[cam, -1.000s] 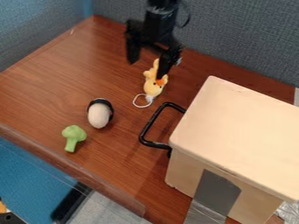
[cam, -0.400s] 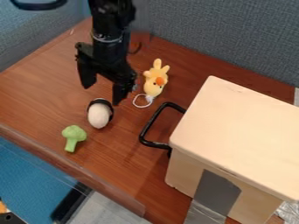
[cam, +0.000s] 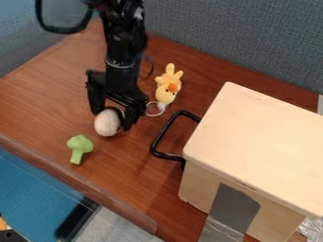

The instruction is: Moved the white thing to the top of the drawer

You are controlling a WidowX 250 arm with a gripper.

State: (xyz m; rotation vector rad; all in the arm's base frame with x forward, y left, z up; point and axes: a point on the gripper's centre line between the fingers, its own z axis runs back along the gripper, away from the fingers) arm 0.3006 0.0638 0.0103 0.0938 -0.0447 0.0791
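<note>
- The gripper (cam: 112,120) hangs over the white thing (cam: 106,124), its fingers (cam: 131,116) spread, one to either side; whether they touch it, I cannot tell.
- The white thing is on the left part of the worktop (cam: 41,97), left of the drawer's black handle (cam: 165,137), a black band (cam: 114,109) about its far end.
- To grip well, centre the fingers across its rounded middle, low enough to pass its widest part, then close evenly — a pinch too high could let the smooth shape squirt out.
- Lift straight up before going right, high enough to clear the handle and the edge of the drawer (cam: 259,137).
- Set it down gently well inside the flat top, as it may roll when freed.
- The count: one white thing, one drawer, one handle, one green broccoli toy (cam: 79,145) on the near side, one yellow plush toy (cam: 168,88) farther off — three small loose things altogether.
</note>
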